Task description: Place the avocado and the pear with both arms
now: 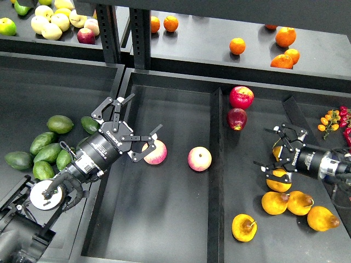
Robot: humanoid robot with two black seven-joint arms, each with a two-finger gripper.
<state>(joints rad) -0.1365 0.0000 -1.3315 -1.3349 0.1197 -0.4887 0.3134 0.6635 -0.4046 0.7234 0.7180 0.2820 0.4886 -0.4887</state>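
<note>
Several green avocados lie in the left bin. My left gripper is open and empty over the middle bin, just right of the avocados and beside a pink-yellow apple. One pear lies alone at the front of the right bin, stem up. More pears lie in a cluster to its right. My right gripper is open with fingers spread wide. It sits over the back of the pear cluster, partly hiding a pear under it.
A second pink-yellow apple lies in the middle bin. Two red apples sit at the back of the right bin. Oranges and pale apples are on the rear shelf. Cherry tomatoes are at the far right. Dividers separate the bins.
</note>
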